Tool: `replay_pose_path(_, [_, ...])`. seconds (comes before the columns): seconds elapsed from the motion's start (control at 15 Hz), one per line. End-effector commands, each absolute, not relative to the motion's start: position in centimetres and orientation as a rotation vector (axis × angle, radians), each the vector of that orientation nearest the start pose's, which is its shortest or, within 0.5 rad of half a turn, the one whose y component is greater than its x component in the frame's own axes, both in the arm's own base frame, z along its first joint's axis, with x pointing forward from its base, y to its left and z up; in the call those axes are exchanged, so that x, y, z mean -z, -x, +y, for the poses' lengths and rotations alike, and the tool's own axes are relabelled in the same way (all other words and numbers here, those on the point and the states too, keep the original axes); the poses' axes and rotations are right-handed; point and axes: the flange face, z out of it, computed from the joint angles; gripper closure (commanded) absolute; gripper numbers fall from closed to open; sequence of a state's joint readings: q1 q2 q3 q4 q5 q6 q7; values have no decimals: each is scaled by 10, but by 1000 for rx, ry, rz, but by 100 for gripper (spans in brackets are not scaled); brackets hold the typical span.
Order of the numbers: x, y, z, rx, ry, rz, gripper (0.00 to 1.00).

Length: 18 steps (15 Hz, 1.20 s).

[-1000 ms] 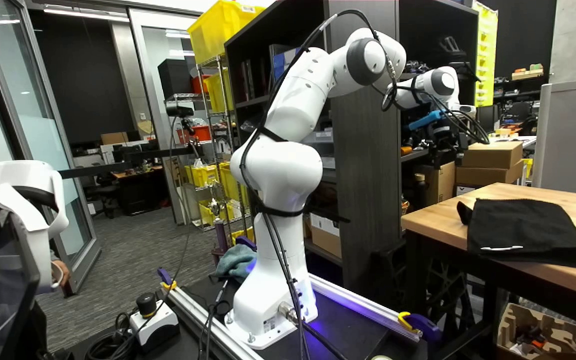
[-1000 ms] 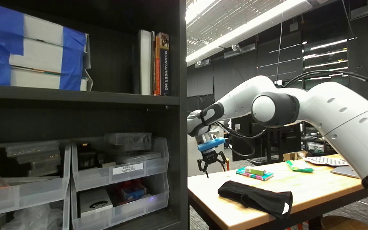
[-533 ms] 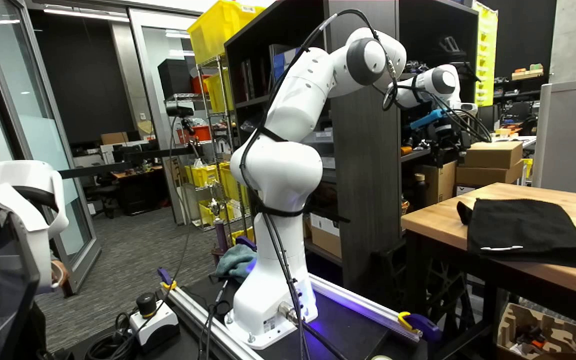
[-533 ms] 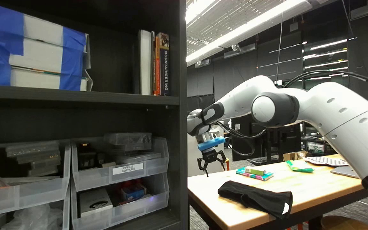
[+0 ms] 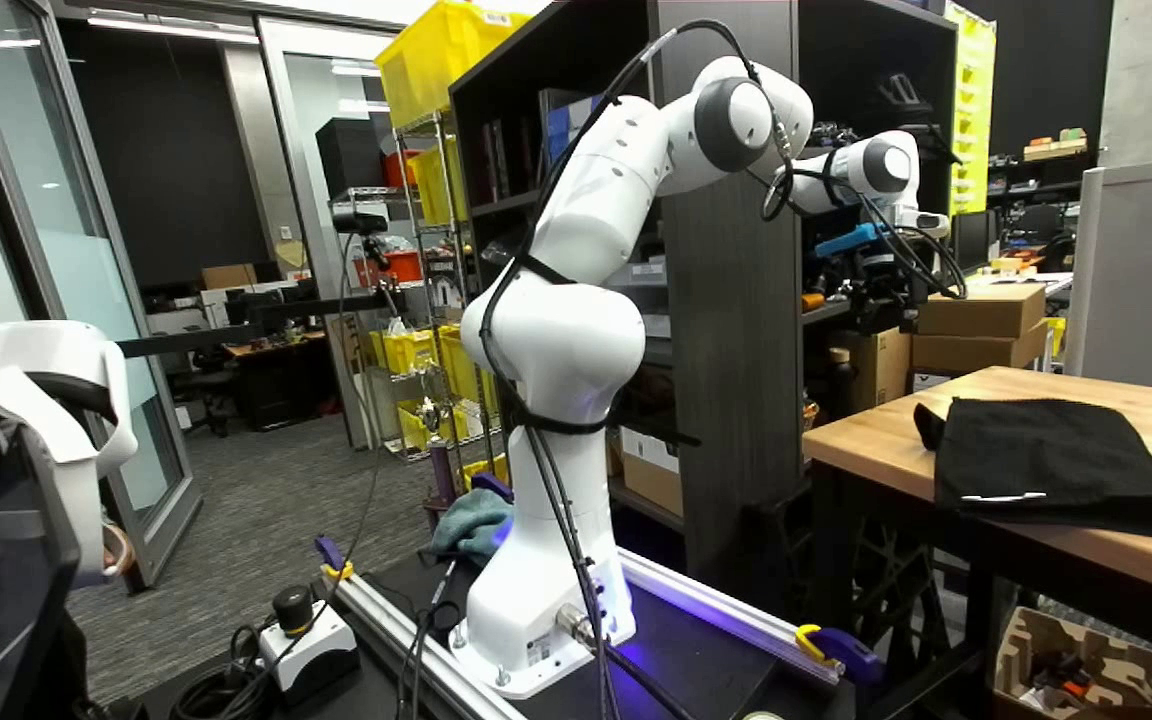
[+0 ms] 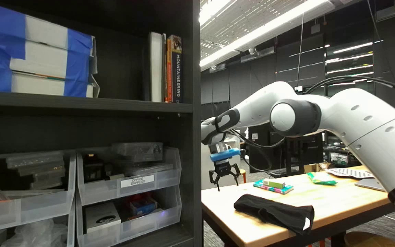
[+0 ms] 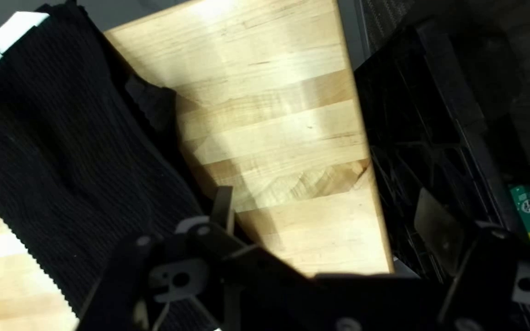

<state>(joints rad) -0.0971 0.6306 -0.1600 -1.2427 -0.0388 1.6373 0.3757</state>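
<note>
"Gripper (image 6: 227, 187) holding anything?"
"Nothing; its fingers (image 7: 437, 230) stand wide apart. The black cloth (image 7: 76, 151) lies on the counter (image 7: 292, 138)."
"Best approach?"
"I'd centre over the cloth before lowering; one finger shows past the counter's edge."

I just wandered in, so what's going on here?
A white robot arm is stretched out near the edge of a wooden table. Its jaws are open and hold nothing. A folded black cloth lies on the tabletop close by, and the jaws aren't touching it.
</note>
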Motion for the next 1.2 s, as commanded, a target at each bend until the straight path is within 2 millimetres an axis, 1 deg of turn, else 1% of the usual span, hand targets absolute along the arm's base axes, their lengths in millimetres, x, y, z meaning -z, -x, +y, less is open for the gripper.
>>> replay_pose_path(0.0, [-384,-687,-158,-364,3121,976,0])
replay_pose_path(0.33, [-383,-687,-158,-366,3121,977,0])
replay_pose_path(0.6, [-370,-690,-169,-378,3099,1031,0])
replay_pose_path(0.73, [-361,-691,-176,-394,3090,1047,0])
replay_pose_path(0.87, [-350,-693,-188,-392,3081,1086,0])
replay_pose_path(1.13, [-337,-694,-209,-414,3072,1107,0])
